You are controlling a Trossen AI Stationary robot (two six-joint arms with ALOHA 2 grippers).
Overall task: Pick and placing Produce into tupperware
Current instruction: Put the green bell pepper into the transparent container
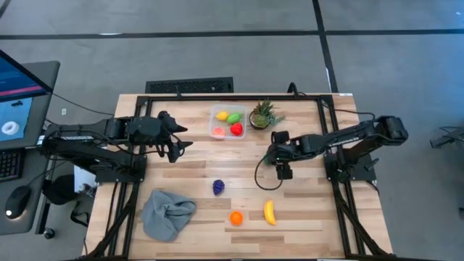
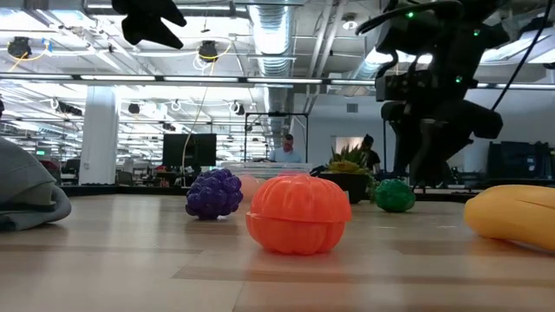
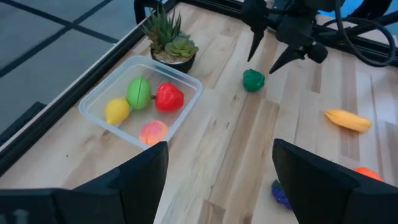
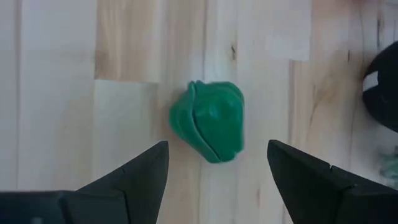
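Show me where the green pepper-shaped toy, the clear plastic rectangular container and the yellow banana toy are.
green pepper-shaped toy (image 4: 208,121), right wrist view, centre of its body.
clear plastic rectangular container (image 3: 93,101), left wrist view, its wall.
yellow banana toy (image 1: 270,212), high view, its middle.

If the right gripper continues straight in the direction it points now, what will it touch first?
Probably the green toy vegetable: the right gripper points down at it with open fingers, and nothing lies between them. The height still left is hard to judge.
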